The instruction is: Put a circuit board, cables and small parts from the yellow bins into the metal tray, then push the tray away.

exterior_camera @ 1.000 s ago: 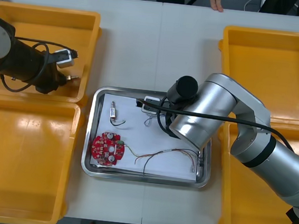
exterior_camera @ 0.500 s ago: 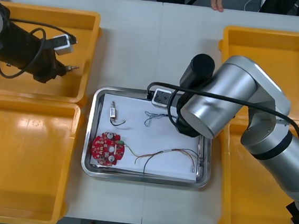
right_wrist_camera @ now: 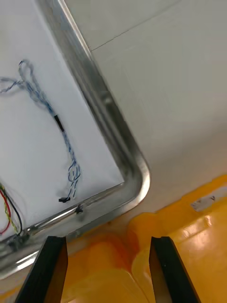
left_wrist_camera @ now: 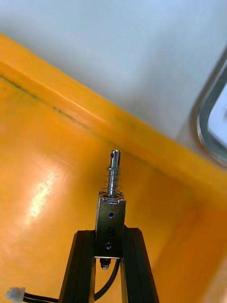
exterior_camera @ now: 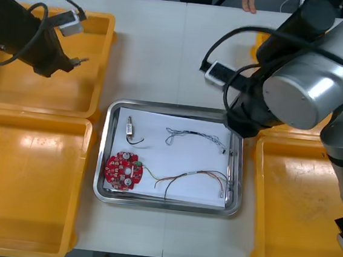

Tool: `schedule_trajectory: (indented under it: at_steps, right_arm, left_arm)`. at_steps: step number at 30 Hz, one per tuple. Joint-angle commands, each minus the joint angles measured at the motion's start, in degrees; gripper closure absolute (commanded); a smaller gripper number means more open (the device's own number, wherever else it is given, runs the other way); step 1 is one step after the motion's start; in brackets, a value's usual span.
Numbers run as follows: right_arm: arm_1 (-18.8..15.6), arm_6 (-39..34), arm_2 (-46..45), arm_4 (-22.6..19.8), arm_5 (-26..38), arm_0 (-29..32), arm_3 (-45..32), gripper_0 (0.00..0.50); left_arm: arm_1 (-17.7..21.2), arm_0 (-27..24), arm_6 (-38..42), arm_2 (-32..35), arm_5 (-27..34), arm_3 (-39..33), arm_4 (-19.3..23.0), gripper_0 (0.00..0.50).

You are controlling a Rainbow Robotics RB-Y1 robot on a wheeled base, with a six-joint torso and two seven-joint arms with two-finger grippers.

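Right end effector (right_wrist_camera: 108,241) — now beside tray (right_wrist_camera: 138,179)

The right gripper (right_wrist_camera: 109,246) has withdrawn from over the tray (exterior_camera: 103,158) to its far right corner, uncovering the blue cable (exterior_camera: 190,134); the left gripper (exterior_camera: 68,64) has drawn farther from the tray.

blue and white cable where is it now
Front view: the blue and white cable lies inside the tray, far right part, beyond the red and yellow cable; the open right hand hangs off that tray corner.

The right arm (exterior_camera: 309,87) hides the metal tray's (exterior_camera: 164,203) far right corner — the small metal part's (left_wrist_camera: 111,208) base, probably wired, vanishes between the left fingers (left_wrist_camera: 84,265).
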Motion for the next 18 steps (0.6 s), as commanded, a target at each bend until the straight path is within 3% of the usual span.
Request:
schedule_trajectory:
  at_steps: [1,7,11,18]
  right_arm:
    - [-0.09,-6.60,-6.12,-0.64,0.33,0.37,-5.53,0.000]
    - [-3.08,-16.00,-11.39,-2.22,0.33,1.16,-7.20,0.000]
    - [-5.80,-20.92,-15.08,-2.84,0.33,2.92,-7.20,0.028]
    - [-9.58,-23.03,-21.32,-3.63,0.33,6.96,-8.61,0.027]
  left_arm:
    - [-1.52,-2.54,12.47,3.92,4.21,-5.91,-1.94,0.500]
    - [-4.42,-2.54,25.66,7.52,12.82,-14.79,-7.31,0.498]
    - [-6.80,-2.63,36.73,8.31,18.09,-21.91,-10.38,0.499]
    - [-12.33,-2.54,52.55,8.14,26.18,-31.84,-15.30,0.499]
